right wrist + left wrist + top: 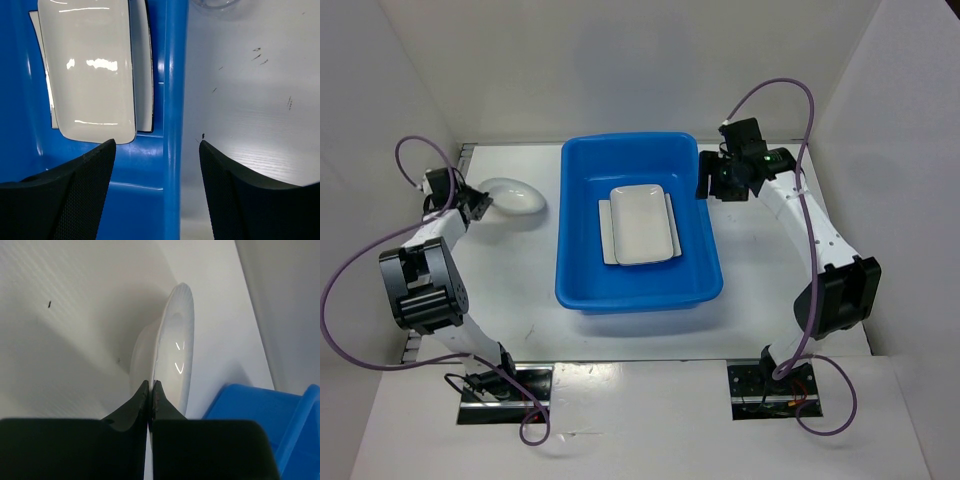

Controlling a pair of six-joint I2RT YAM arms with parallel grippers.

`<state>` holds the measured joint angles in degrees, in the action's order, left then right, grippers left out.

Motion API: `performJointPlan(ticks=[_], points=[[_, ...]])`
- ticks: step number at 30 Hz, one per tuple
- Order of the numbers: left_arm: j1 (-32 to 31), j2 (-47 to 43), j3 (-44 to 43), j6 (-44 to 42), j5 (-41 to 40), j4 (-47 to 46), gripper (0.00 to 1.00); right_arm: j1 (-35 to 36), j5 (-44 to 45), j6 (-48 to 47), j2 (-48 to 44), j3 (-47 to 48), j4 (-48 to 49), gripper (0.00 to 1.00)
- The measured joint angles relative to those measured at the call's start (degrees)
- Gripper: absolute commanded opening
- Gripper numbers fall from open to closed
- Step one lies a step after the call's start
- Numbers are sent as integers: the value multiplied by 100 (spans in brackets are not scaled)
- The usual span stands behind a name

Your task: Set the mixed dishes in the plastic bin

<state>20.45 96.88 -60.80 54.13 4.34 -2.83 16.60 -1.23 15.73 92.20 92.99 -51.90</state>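
The blue plastic bin (640, 298) stands mid-table. Two rectangular white plates lie stacked in it, the top plate (642, 222) over the lower plate (606, 236). They also show in the right wrist view, the top plate (85, 65) and the lower plate (141, 75). My left gripper (480, 207) is shut on the rim of the round white bowl (516, 197), which is tilted up left of the bin. In the left wrist view my gripper (151, 384) pinches the bowl (177, 355) at its edge. My right gripper (708, 188) is open and empty, straddling the bin's right rim (172, 100). The clear cup (215, 3) peeks in at the top edge. The black dish is out of view.
White walls enclose the table on the left, back and right. The bin's corner (260, 410) shows just right of the bowl. Bare table (250, 90) lies right of the bin.
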Motion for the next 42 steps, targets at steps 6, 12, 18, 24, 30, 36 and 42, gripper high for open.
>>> performJointPlan(ticks=[6, 12, 18, 24, 30, 36, 42], points=[[0, 0, -973, -170, 144, 417, 0, 0, -186, -17, 0, -2, 2, 73], [7, -46, -2037, -111, 966, 328, 0, 0, -348, -20, 0, -52, 11, 73], [-479, -389, -2312, 28, 1794, 249, 0, 0, -452, -20, -2, -164, 31, 73], [-2153, -671, -2059, 164, 2199, 240, 0, 0, -557, -17, -26, -299, 144, 73], [-3314, -697, -1471, 177, 2450, 437, 0, 0, -520, -17, -101, -452, 177, 73], [-3331, -697, -850, 177, 2098, 592, 0, 0, -431, -17, -304, -463, 184, 73], [-3447, -450, -581, 179, 1932, 603, 0, 0, -348, -9, -433, -498, 205, 73]])
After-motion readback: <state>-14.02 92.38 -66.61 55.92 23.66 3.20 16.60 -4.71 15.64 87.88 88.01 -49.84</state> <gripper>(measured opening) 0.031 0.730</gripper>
